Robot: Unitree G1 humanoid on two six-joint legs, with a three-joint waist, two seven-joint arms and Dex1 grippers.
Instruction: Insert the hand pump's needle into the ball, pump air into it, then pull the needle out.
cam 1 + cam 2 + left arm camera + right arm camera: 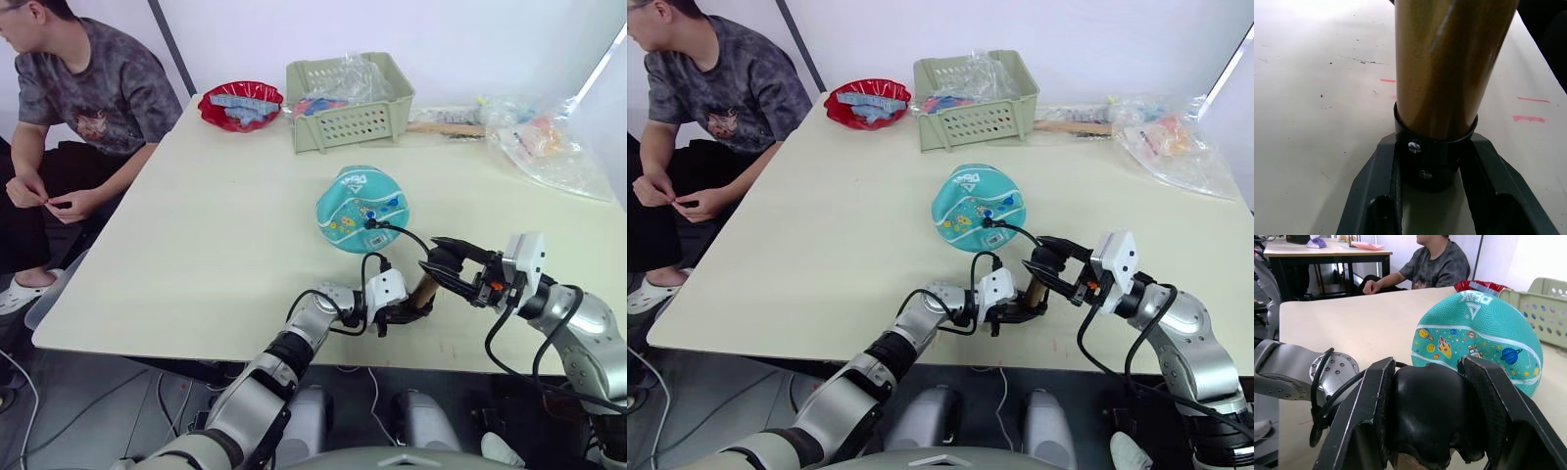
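Pale cream and wide, the desk [196, 245] carries everything, with a white wall behind it. At the far left edge a person [73, 93] in a dark patterned T-shirt sits with hands together. Further along the back lie a red bowl [240, 105] holding blue items and a pale green perforated basket [351, 101] with clear plastic wrap inside. Clear plastic bags [544, 142] lie at the back right.

Near the middle of the desk rests the ball [361, 209], teal with cartoon prints and a white triangle logo, somewhat flattened. A thin black hose [397, 229] runs from the side of the ball facing the robot down toward the hand pump [424, 290], which stands tilted near the front edge. The needle itself is too small to make out where the hose meets the ball.

The left end effector [400, 311] is closed around the black lower cap of the pump; the left wrist view shows both fingers [1381, 196] pressed against that cap below the brass-gold barrel. The right end effector [438, 266] is clamped over the black handle at the pump's top, its fingers [1364, 416] hugging the handle on both sides.
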